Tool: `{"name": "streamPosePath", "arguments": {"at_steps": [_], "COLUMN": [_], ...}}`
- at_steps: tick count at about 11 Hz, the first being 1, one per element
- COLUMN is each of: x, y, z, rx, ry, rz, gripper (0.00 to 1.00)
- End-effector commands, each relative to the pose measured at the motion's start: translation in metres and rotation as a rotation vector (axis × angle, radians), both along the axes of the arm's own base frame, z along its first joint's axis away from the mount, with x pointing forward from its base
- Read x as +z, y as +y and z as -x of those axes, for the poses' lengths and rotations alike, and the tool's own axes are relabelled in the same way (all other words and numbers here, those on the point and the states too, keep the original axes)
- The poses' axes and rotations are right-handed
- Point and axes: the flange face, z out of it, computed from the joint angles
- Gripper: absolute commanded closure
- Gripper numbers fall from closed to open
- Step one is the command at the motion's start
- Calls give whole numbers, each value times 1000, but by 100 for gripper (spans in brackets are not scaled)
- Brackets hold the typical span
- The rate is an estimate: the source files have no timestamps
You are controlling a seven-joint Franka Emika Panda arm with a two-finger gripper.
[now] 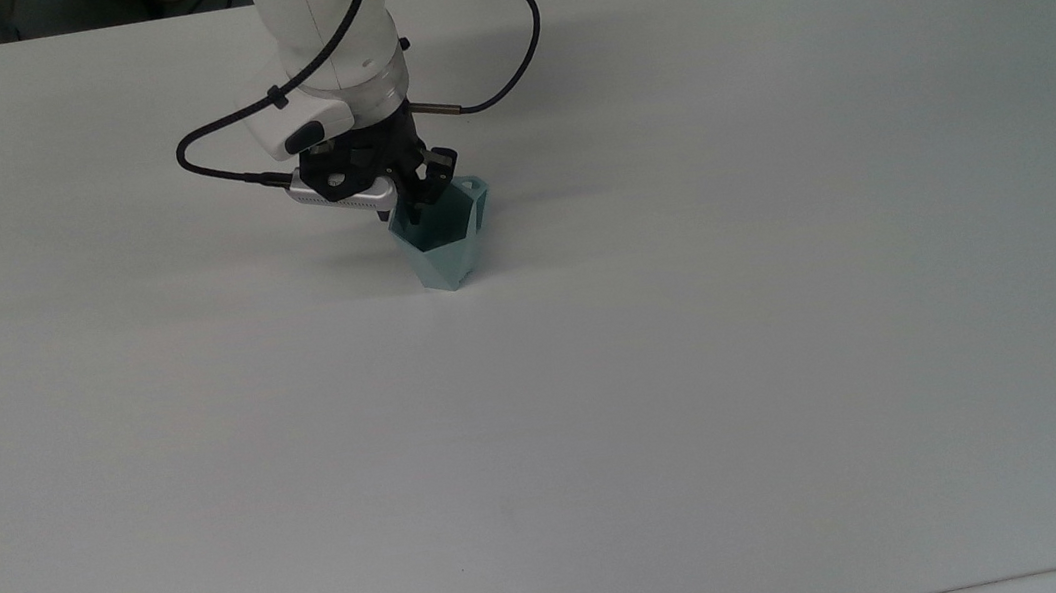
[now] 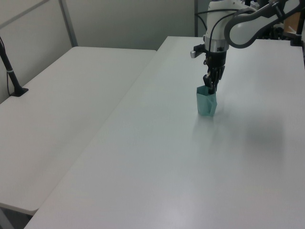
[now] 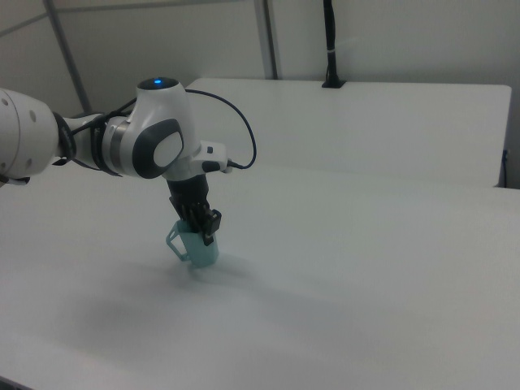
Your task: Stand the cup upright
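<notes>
- The cup (image 1: 443,246) stood upright, base on the surface (image 1: 698,366), near its far edge.
- The gripper (image 1: 421,204) had its jaws at the cup's rim, already opening to release it.

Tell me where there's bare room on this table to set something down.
Nearly all the table is bare: the whole near half in the top view, and everything to the top view's right of the cup. The one crowded spot is around the cup, where the gripper and its cable sit.

white table (image 1: 698,366), second table (image 2: 57,109)
</notes>
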Motion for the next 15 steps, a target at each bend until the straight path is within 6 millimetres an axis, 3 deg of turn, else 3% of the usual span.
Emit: {"name": "streamPosePath", "arguments": {"at_steps": [1,4,7,8,9,12,14,15], "x": [11,34,80,106,138,199,225,235], "y": [2,-1,-4,-21,-51,-116,-137,-138], "z": [4,-1,-8,-9,-3,18,30,35], "rx": [11,8,8,-26,-48,172,184,181], "ry": [17,-17,-68,-112,-124,-37,-13,-33], "rz": [-26,-37,-41,-59,-72,-66,-67,-66], "gripper": [0,0,0,0,0,0,0,0]}}
